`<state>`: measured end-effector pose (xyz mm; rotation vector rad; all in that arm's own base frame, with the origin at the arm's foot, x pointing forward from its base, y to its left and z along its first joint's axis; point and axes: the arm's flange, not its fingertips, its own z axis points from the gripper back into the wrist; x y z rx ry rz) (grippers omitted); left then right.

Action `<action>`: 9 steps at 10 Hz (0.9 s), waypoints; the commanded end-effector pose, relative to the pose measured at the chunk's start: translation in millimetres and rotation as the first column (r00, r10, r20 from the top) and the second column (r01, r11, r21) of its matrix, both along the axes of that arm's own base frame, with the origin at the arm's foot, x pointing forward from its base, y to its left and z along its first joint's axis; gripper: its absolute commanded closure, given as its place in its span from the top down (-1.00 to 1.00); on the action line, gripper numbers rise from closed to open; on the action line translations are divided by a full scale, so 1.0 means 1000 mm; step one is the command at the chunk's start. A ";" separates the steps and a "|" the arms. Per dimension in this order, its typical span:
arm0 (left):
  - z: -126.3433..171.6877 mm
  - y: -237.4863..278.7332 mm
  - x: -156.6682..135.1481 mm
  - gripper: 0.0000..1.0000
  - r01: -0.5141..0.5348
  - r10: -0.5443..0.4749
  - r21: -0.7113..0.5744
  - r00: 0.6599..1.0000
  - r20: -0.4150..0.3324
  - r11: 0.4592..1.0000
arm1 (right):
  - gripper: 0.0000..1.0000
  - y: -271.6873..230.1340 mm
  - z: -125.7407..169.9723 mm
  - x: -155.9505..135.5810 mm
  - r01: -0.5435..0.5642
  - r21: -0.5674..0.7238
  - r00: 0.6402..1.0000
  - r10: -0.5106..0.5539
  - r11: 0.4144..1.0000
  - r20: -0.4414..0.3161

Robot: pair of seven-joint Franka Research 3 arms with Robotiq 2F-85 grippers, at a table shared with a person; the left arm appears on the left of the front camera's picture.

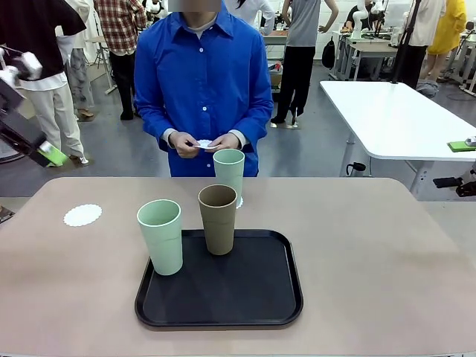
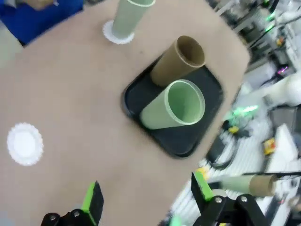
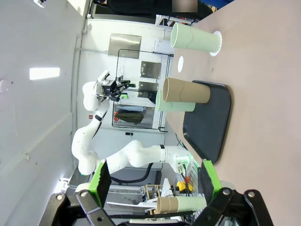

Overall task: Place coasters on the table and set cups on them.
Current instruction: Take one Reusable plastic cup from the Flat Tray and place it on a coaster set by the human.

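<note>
Where the tray point(image 1: 249, 290) lies: on the table point(image 1: 372, 245), toward its near edge, a little left of the middle.
Mint cup point(image 1: 161, 236): upright on the tray, just inside the left rim, about midway along it.
Brown cup point(image 1: 218, 219): upright on the tray, just inside the back rim, near the mint cup but not touching it.
Second mint cup point(image 1: 228, 175): beyond the tray's back rim, upright on a coaster point(image 1: 239, 201) whose lace edge shows around the base.
Loose coaster point(image 1: 82, 215): flat on the table, well left of the tray, nothing on it.
Open room: right of the tray the table is a wide bare surface up to its edge; left of the tray, bare surface lies between the rim and the loose coaster.
Person's hands point(image 1: 202, 143): behind the far table edge, beyond the second mint cup, together holding a white paper piece point(image 1: 204, 143).
Left gripper point(image 2: 146, 195): high above the table, well left of the tray; fingers spread wide, nothing between them.
Right gripper point(image 3: 155, 181): apart from the tray, looking along the table; fingers spread wide, holding nothing.
</note>
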<state>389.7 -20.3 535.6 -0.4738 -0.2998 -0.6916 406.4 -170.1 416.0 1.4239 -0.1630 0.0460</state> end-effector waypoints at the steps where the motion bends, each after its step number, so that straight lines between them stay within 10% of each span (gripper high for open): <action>1: -0.050 -0.020 0.000 1.00 0.020 -0.122 0.344 0.953 0.278 0.939 | 1.00 0.000 0.001 -0.002 -0.002 0.006 1.000 0.002 1.000 0.006; 9: -0.075 -0.052 0.002 1.00 0.130 -0.271 0.465 0.930 0.250 0.876 | 1.00 0.000 0.001 -0.002 -0.002 0.006 1.000 0.002 1.000 0.006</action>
